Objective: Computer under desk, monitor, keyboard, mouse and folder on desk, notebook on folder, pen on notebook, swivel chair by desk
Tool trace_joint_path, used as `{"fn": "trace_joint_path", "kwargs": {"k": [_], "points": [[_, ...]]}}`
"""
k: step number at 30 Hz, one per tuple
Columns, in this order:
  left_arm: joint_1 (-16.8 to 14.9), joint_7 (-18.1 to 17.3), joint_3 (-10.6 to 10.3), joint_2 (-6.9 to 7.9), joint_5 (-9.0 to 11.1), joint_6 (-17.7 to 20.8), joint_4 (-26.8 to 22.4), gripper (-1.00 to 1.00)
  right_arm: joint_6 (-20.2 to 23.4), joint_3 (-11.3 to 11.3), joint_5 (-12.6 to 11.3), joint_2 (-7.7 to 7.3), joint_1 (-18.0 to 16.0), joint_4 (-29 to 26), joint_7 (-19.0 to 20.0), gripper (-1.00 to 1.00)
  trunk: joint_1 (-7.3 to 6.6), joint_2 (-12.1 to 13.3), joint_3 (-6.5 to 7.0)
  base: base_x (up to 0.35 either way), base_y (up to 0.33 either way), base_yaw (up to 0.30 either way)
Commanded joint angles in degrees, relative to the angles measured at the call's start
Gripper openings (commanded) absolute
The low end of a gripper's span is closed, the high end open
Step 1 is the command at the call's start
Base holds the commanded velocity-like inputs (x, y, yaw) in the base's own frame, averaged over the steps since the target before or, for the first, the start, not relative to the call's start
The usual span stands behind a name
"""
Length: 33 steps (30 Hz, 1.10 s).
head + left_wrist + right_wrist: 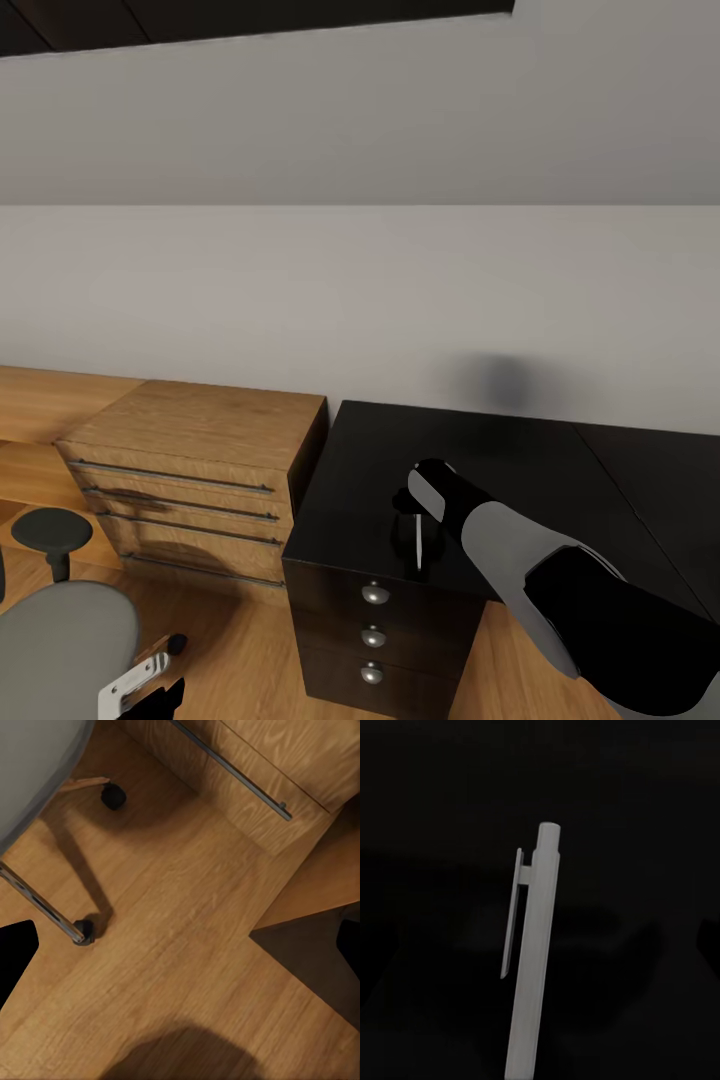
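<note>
Hovering over the desk (520, 470), the right gripper (425, 490) sits low above its glossy black top near the front-left corner. Jaw gap can't be read from any view. The pen (419, 543) shows as a thin white stick just beside the gripper tip, over the desk edge above the drawer unit (372, 630). In the right wrist view the pen (531, 967) is close-up: smooth matte white barrel, flat side clip, round cap end, against black. Contact with the fingers isn't discernible.

Left gripper (150, 690) is low by the swivel chair (60, 630), above the wood-plank floor (172, 945); its opening can't be judged. Chair seat is grey upholstery with a black padded armrest (50, 530); chrome leg and castor (84, 931) visible. Light-wood chest of drawers (190, 470) with metal bar handles stands just beside the desk.
</note>
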Motion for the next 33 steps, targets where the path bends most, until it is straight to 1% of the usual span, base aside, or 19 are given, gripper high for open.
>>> {"fn": "trace_joint_path", "kwargs": {"k": [1,4,33], "points": [[0.0,0.4,0.0,-0.03,0.6,0.3,-0.1,1.00,0.2,0.3,-0.5,0.00,0.0,-0.1,-0.4,1.00,0.23,-0.4,-0.23,0.000,0.000,0.000],[0.0,0.4,0.0,-0.03,0.6,0.3,-0.1,1.00,0.2,0.3,-0.5,0.00,0.0,0.0,-0.4,1.00,0.89,-1.6,-0.77,0.000,0.000,0.000],[0.0,0.4,0.0,0.00,0.6,0.3,-0.1,1.00,0.2,0.3,-0.5,0.00,0.0,0.0,-0.4,1.00,0.89,-1.6,-0.77,0.000,0.000,0.000]]}}
